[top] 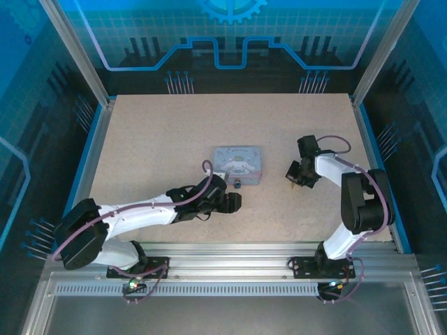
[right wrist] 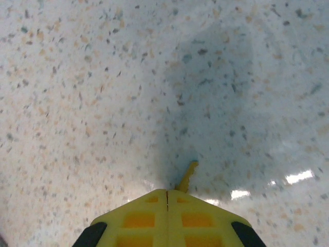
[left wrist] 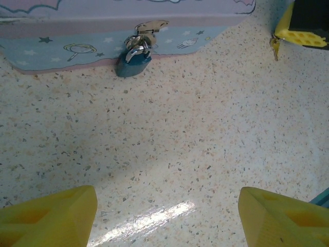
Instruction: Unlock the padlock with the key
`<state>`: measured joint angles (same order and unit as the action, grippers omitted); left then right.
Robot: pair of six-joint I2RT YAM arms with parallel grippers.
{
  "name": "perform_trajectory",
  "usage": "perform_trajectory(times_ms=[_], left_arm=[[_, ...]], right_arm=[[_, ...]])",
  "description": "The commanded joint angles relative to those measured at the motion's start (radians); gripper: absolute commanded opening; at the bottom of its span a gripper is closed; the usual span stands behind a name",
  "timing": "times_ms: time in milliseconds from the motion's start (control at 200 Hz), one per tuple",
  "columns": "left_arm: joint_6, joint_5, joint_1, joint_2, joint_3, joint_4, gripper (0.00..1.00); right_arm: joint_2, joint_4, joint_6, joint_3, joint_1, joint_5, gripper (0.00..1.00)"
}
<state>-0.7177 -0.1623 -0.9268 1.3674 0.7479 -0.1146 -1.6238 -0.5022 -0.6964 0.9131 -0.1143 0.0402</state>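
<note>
Half the job, at most, looked done from where I stood. Nearest the bottom edge of the top view, the left gripper (top: 234,201) was well above the table (top: 154,139), its yellow fingers (left wrist: 51,218) spread wide with nothing between them, pointed at the padlock (left wrist: 132,60). That little blue lock sat just past it, near the middle of the top view. It hung from the hasp (left wrist: 151,25) with its silver shackle closed through it, and nothing held it steady. Right of centre, the right gripper (top: 293,174) was clenched, its fingers pressed flush together, and the key (right wrist: 187,176) stuck out from between their tips toward the table. In the left wrist view the key showed at the upper right, dangling under a yellow finger, well apart from the lock. Farthest back lay the tin (top: 239,164), shut, its front wall carrying the hasp. So the key was in hand. What remained, I judged, was carrying it across, bracing the lock, finding the keyhole, which I couldn't make out, and turning.
</note>
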Motion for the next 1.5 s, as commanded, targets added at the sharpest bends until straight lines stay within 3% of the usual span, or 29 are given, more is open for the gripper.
perform_trajectory(times_ms=[0,240,505,710,981,1096,1201,1371,1496], left_arm=[[-0.017,-0.021,0.009,-0.041,-0.014,0.006,0.74],[-0.021,0.040,0.076,-0.126,-0.008,0.024,0.75],[0.014,0.196,0.155,-0.198,0.035,0.078,0.76],[0.037,0.318,0.199,-0.220,0.063,0.154,0.76],[0.071,0.464,0.245,-0.218,0.132,0.219,0.73],[0.082,0.510,0.253,-0.216,0.146,0.262,0.66],[0.101,0.558,0.254,-0.204,0.146,0.324,0.65],[0.083,0.679,0.254,-0.145,0.143,0.478,0.72],[0.071,0.708,0.253,-0.114,0.145,0.556,0.77]], right_arm=[[0.107,-0.039,0.054,-0.006,0.013,-0.039,0.00],[0.334,-0.134,0.120,0.039,0.005,-0.131,0.00],[0.504,-0.253,0.173,0.186,-0.023,-0.338,0.00],[0.515,-0.311,0.232,0.314,-0.079,-0.571,0.00],[0.494,-0.328,0.289,0.406,-0.185,-0.720,0.00],[0.481,-0.325,0.286,0.407,-0.207,-0.730,0.00],[0.469,-0.315,0.276,0.399,-0.219,-0.752,0.00],[0.463,-0.292,0.245,0.389,-0.229,-0.788,0.00],[0.463,-0.285,0.225,0.385,-0.231,-0.791,0.00]])
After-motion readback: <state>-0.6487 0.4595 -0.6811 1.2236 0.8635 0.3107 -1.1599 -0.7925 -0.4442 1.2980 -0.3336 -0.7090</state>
